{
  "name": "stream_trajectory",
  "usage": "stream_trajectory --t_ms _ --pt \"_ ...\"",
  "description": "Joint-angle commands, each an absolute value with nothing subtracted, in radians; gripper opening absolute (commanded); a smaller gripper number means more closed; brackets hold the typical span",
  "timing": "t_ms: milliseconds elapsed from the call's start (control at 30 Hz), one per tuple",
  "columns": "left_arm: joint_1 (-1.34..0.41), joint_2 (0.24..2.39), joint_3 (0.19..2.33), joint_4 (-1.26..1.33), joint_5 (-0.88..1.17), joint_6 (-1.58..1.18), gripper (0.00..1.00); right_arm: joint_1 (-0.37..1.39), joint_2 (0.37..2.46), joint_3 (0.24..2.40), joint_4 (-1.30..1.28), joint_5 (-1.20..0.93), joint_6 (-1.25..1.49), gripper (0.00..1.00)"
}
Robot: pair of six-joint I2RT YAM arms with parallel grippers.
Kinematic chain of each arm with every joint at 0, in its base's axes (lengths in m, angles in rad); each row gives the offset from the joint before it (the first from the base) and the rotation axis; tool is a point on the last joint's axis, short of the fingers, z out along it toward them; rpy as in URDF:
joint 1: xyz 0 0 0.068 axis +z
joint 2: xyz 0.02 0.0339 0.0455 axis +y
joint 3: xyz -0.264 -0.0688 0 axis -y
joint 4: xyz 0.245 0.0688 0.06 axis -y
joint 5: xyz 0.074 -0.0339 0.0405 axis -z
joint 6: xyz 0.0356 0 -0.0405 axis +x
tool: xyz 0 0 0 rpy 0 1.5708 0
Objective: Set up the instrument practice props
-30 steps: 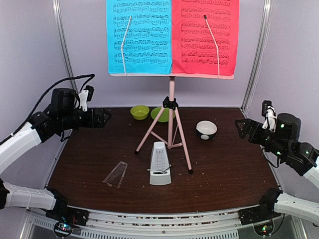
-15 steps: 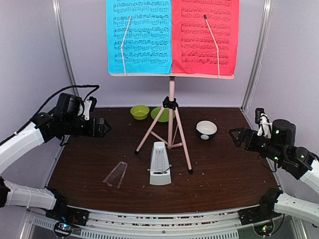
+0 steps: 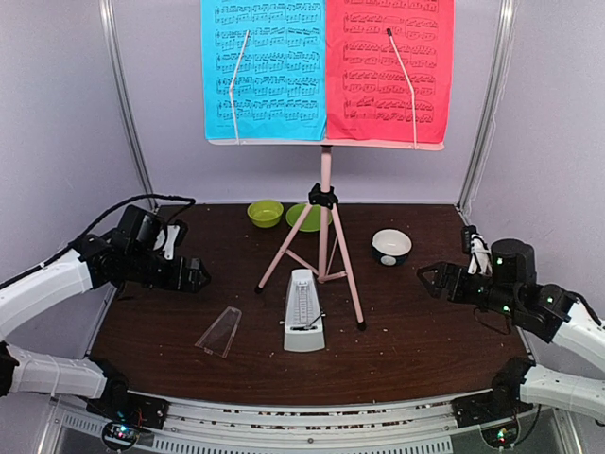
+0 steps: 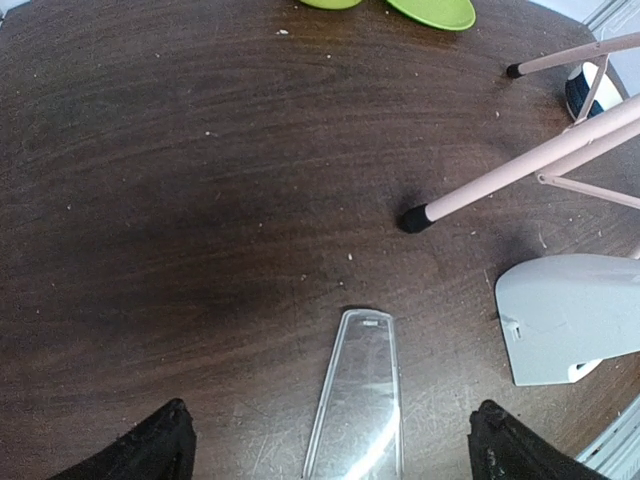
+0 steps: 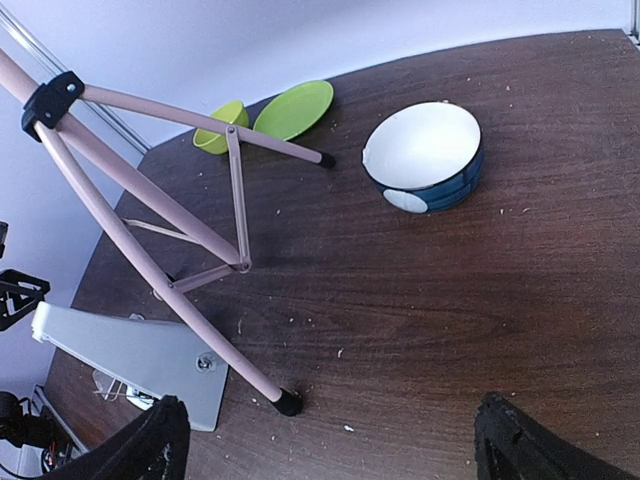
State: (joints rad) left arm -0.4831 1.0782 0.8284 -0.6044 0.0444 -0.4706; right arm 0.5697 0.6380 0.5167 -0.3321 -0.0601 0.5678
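Observation:
The pale pink music stand (image 3: 324, 236) stands on its tripod at the table's middle. A blue sheet (image 3: 265, 71) and a red sheet (image 3: 388, 66) rest side by side on its desk. The white metronome (image 3: 304, 312) stands upright in front of the legs, and its clear cover (image 3: 219, 331) lies flat to its left. My left gripper (image 3: 194, 274) hangs open over the left side of the table. In the left wrist view the left gripper (image 4: 335, 455) is above the cover (image 4: 360, 400), not touching it. My right gripper (image 3: 427, 279) is open at the right, empty, facing the stand's leg (image 5: 150, 250).
A lime green bowl (image 3: 265, 213) and plate (image 3: 301, 218) sit behind the tripod. A white bowl with a dark base (image 3: 391, 246) stands right of the legs, near my right gripper. Metal frame posts rise at the back corners. Crumbs dot the dark wood.
Both arms have come down and inward. The left gripper sank toward the clear cover; the right gripper moved left toward the stand. Both stayed open; no prop moved.

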Motion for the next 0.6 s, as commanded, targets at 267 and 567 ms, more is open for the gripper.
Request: stream_trajectory --t_ms 267,567 --pt "-0.475 0.947 0.727 -0.539 -0.155 -0.682 0.98 0.563 0.557 0.393 -0.274 -0.059 0.625 1.0" --pt "-0.474 0.942 0.696 -0.548 -0.193 -0.7 0.98 0.563 0.5 0.355 -0.284 -0.043 0.651 1.0"
